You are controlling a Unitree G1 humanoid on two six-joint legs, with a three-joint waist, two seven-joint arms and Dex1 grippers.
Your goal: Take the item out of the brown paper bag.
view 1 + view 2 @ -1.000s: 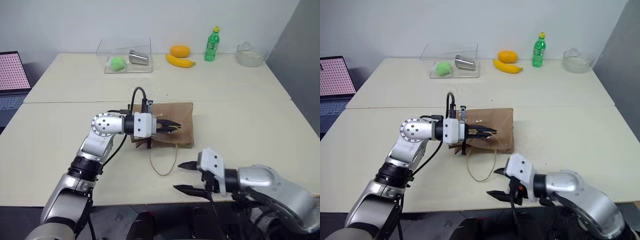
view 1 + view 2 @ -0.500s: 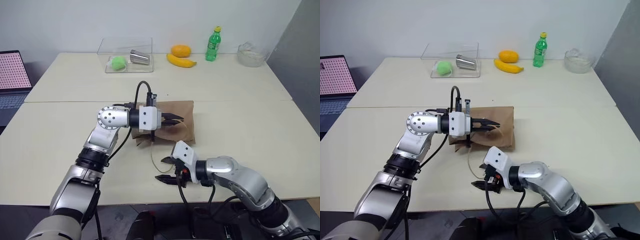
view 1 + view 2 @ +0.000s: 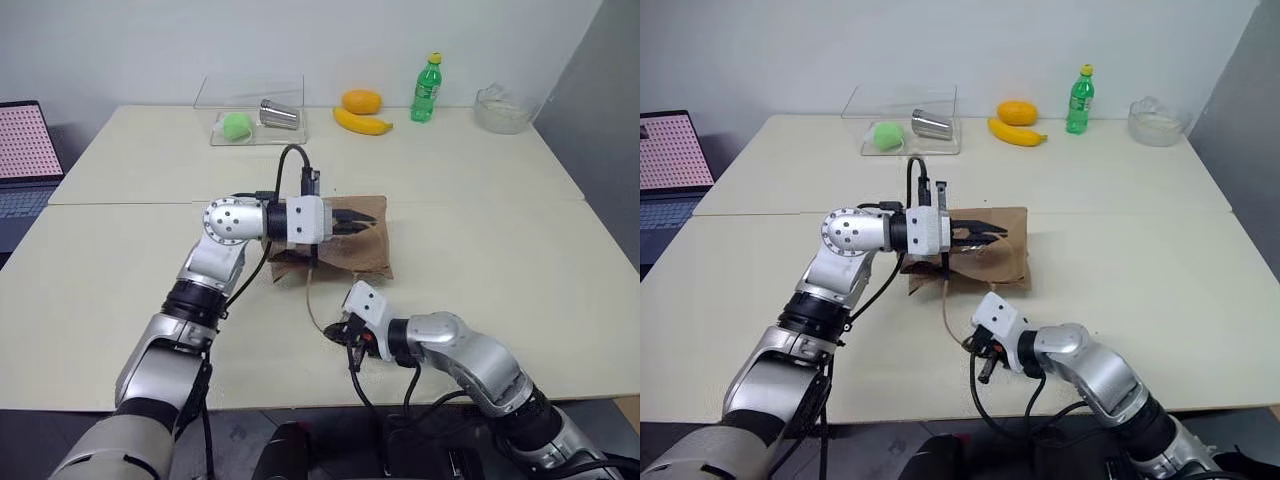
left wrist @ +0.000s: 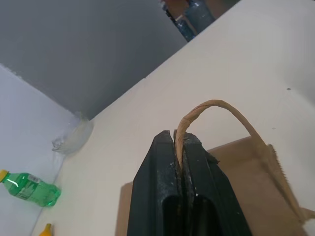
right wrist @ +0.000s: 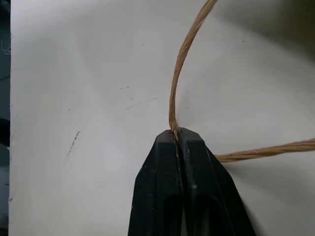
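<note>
The bag (image 3: pixel 345 240) lies flat mid-table (image 3: pixel 500 260), its long axis running left to right and its mouth toward the robot. The left gripper (image 4: pixel 180 142) is clamped on the bag's upper handle (image 4: pixel 216 105), and the right gripper (image 5: pixel 175 132) pinches the lower handle (image 5: pixel 183 59), which loops toward the near edge. The item cannot be seen.

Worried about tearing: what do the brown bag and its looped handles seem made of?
Brown paper bag: apparently matte kraft paper, creased. Thin tan handles: probably twisted paper cord, given the spiral strands; left gripper and right gripper each pinch one.
</note>
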